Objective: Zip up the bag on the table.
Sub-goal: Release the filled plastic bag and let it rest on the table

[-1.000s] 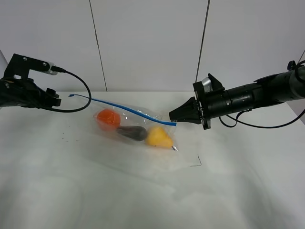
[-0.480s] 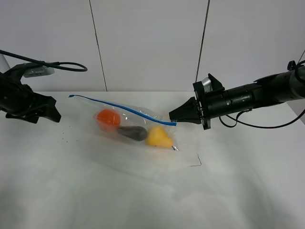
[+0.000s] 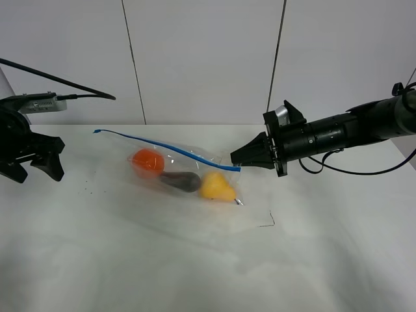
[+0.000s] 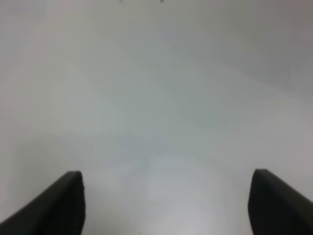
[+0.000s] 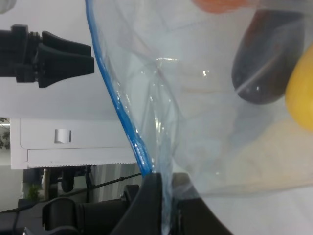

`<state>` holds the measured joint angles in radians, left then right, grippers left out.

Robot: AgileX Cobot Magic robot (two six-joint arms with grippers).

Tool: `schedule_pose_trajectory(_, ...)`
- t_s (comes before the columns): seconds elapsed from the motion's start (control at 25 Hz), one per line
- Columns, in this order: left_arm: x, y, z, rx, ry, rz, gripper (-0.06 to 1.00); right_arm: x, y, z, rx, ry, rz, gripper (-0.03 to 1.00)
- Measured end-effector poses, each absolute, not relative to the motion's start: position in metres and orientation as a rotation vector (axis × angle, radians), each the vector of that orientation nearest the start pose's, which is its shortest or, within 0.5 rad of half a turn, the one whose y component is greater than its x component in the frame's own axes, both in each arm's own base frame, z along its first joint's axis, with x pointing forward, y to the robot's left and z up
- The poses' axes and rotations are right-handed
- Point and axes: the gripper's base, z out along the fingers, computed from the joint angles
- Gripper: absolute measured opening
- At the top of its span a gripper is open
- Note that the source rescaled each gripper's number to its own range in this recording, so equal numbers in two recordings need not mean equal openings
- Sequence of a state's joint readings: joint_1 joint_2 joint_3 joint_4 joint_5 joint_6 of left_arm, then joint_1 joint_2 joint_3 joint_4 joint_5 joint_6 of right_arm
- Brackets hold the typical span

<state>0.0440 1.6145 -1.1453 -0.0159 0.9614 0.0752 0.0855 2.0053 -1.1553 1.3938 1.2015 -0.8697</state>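
The bag [image 3: 188, 172] lies on the table [image 3: 195, 266], and we place everything else from it. Through its clear, crinkled plastic we see three things in a row: an orange [image 3: 147, 160] at the end nearest the left arm, a dark eggplant [image 3: 181, 181] in the middle, and a yellow pear [image 3: 216, 187] at the end nearest the right arm. The orange touches the eggplant and the eggplant touches the pear. The blue zip strip [image 3: 169, 147] runs along the bag's far edge, past all three. Its free tip reaches beyond the orange end and appears to be lifted off the table.

At the bag's pear end, the right gripper [image 3: 235, 160] has its jaws pressed together on the end of the strip. In the right wrist view we see the blue line slant down to the left finger and a fold of plastic run straight down between the two dark fingers [image 5: 151, 196]. We cannot tell from any view whether the strip's two halves are sealed along its length.

The left gripper [image 3: 38, 174] hangs well apart from the bag, out beyond the strip's free tip. Its jaws stand wide apart and point down, and the left wrist view shows only bare white tabletop between them.

Just off the bag's near corner on the pear side we see a thin dark mark [image 3: 268, 221] on the table. A few small specks [image 3: 84, 190] lie off the orange end.
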Motion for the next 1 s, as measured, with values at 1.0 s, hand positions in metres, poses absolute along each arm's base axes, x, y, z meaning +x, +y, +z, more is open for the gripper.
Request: schedule_pose_trajectory(1.0,0.269,0.011,0.267,-0.085,3.042,0.059,0.87,0.355,0.114,0.172,-0.121,2.488,1.680,0.00)
